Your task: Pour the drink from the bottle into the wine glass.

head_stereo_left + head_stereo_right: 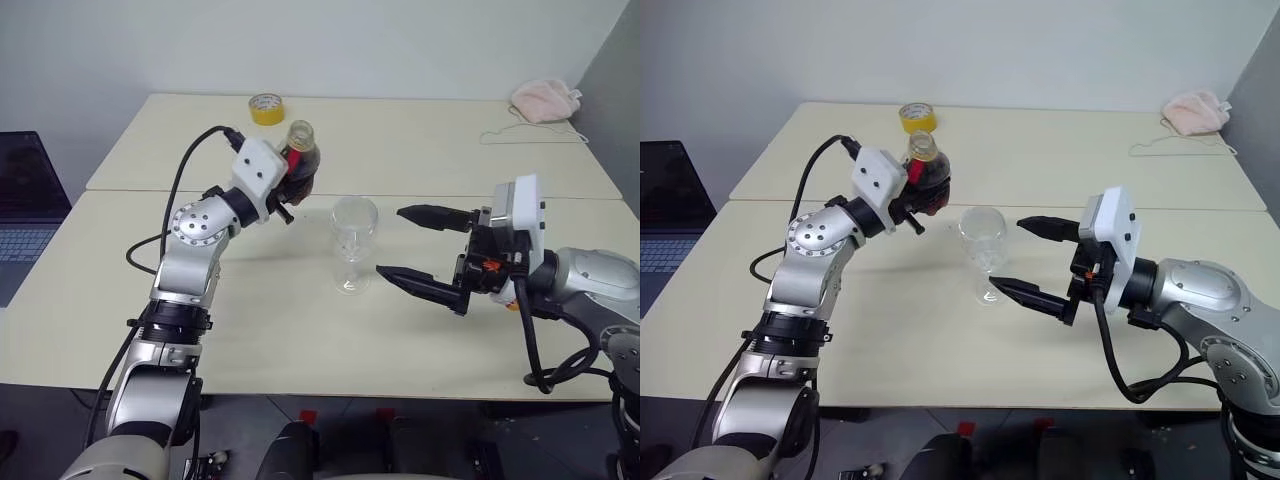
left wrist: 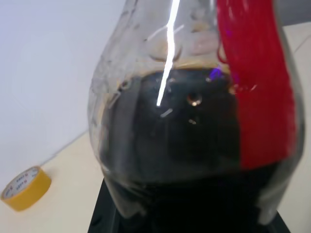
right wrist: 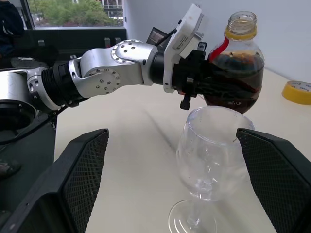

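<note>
Now, working from the left, the left claw (image 1: 923, 190) is clamped on the bottle (image 1: 301, 160), holding it upright above the worktop (image 1: 300, 320), off the surface. It is a small clear plastic bottle with a rounded belly, a narrow neck with a yellow ring, an open mouth and a red label strip; the drink (image 3: 233, 87) inside is dark brown, nearly black, and fills the belly up to about the shoulder. At about 12 o'clock beyond the bottle, a yellow tape roll (image 1: 266, 107) lies on the far worktop. The wine glass (image 1: 353, 240) stands upright on its flat round foot near mid-worktop, clear and with no liquid in it, at roughly 4 o'clock from the bottle and apart from it. At 3 o'clock from the glass, the right claw (image 1: 412, 246) hovers with its two black fingers spread wide, gripping nothing, the tips near the bowl and stem but not touching. A pink cloth (image 1: 545, 99) sits at the far right corner. The left wrist view shows the bottle pressed close with the liquid's surface line and the red strip; the right wrist view shows the glass framed between the right fingers (image 3: 73, 179), with the bottle behind its rim.
</note>
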Motion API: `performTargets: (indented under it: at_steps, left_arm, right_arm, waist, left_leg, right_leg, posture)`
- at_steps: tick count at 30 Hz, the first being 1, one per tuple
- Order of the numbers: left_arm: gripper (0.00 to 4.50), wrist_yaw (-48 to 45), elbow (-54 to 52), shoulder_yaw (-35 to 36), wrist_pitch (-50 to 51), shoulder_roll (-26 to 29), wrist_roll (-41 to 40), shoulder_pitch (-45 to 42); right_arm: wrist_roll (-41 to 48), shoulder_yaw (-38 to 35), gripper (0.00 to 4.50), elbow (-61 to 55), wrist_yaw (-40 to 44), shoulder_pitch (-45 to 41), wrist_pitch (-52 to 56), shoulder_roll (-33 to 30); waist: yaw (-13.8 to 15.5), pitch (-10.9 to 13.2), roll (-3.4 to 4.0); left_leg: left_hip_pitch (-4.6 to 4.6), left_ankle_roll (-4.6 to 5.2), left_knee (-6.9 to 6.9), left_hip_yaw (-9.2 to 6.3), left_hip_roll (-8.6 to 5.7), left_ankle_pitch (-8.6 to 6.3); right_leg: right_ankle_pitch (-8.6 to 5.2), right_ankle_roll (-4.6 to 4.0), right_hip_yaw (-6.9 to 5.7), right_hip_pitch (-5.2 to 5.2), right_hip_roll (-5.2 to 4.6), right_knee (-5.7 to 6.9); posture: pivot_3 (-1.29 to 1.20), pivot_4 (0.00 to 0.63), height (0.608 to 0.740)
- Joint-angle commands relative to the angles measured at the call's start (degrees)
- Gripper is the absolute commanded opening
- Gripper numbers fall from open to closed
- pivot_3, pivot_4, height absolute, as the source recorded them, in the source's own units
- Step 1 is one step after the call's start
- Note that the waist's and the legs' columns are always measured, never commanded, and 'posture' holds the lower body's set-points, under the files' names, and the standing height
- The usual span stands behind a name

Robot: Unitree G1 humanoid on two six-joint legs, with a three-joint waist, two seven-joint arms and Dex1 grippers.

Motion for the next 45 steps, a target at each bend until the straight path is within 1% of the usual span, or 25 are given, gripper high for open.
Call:
performTargets:
  at_steps: [1,10,16,20,25,32,45]
  left_arm:
    - [1.03,-0.49,1.82,-1.4,-7.89,1.23,3.53,-3.17]
    - [1.02,0.11,6.74,-4.76,-20.54,2.55,10.35,-5.49]
    - [1.02,5.1,11.79,-5.5,-30.98,4.61,17.17,-7.93]
    - [1.0,7.41,14.62,-6.09,-36.69,5.47,20.09,-9.36]
    - [1.0,10.41,17.99,-6.86,-41.67,6.7,23.91,-11.2]
    - [1.0,12.91,20.96,-8.03,-44.84,7.5,27.0,-13.26]
    - [0.98,16.14,25.62,-9.4,-46.88,8.43,30.09,-15.7]
  right_arm:
    - [-0.6,0.49,4.5,-0.59,-1.5,-1.45,0.38,0.39]
    - [-2.53,2.65,4.5,0.82,-4.21,-3.86,2.68,1.16]
    - [-4.75,4.1,4.5,2.1,-5.8,-5.74,3.54,1.98]
    - [-5.91,4.55,4.5,2.62,-6.29,-6.15,4.03,2.46]
    - [-6.83,4.72,4.5,2.78,-5.74,-5.84,4.05,2.47]
    - [-6.43,4.82,4.5,2.06,-4.91,-5.17,4.81,2.56]
    - [-6.19,4.84,4.5,1.33,-4.63,-4.67,5.56,2.85]
  waist:
    - [0.0,0.0,0.0]
    - [-0.09,0.0,0.0]
    - [-0.1,0.0,0.0]
    - [-0.08,0.0,0.0]
    - [-0.1,0.0,0.0]
    - [-0.13,0.0,0.0]
    - [-0.2,0.0,0.0]
  left_leg:
    - [0.0,0.0,0.0,0.01,0.0,0.0]
    - [-0.01,0.0,-0.01,-0.01,-0.01,0.0]
    - [-0.02,0.0,-0.01,-0.02,-0.01,0.0]
    - [-0.02,0.0,-0.02,-0.01,-0.02,0.0]
    - [-0.05,0.0,-0.01,-0.02,-0.03,0.0]
    - [-0.08,0.01,-0.01,-0.01,-0.03,0.0]
    - [-0.09,0.01,0.0,-0.01,-0.08,0.0]
  right_leg:
    - [0.0,0.0,0.01,0.0,0.0,0.01]
    - [0.0,0.0,0.01,-0.02,0.0,0.02]
    - [0.0,0.0,0.0,-0.05,0.0,0.03]
    - [0.0,0.0,0.01,-0.06,0.0,0.04]
    - [0.0,0.0,0.01,-0.1,0.0,0.06]
    - [0.0,0.0,0.02,-0.16,0.0,0.12]
    - [0.0,0.0,0.01,-0.17,0.0,0.16]
  posture:
    - [0.0,0.15,0.74]
    - [0.0,0.15,0.74]
    - [0.0,0.15,0.74]
    - [0.0,0.15,0.74]
    - [0.0,0.15,0.74]
    - [0.0,0.15,0.74]
    - [0.0,0.15,0.74]
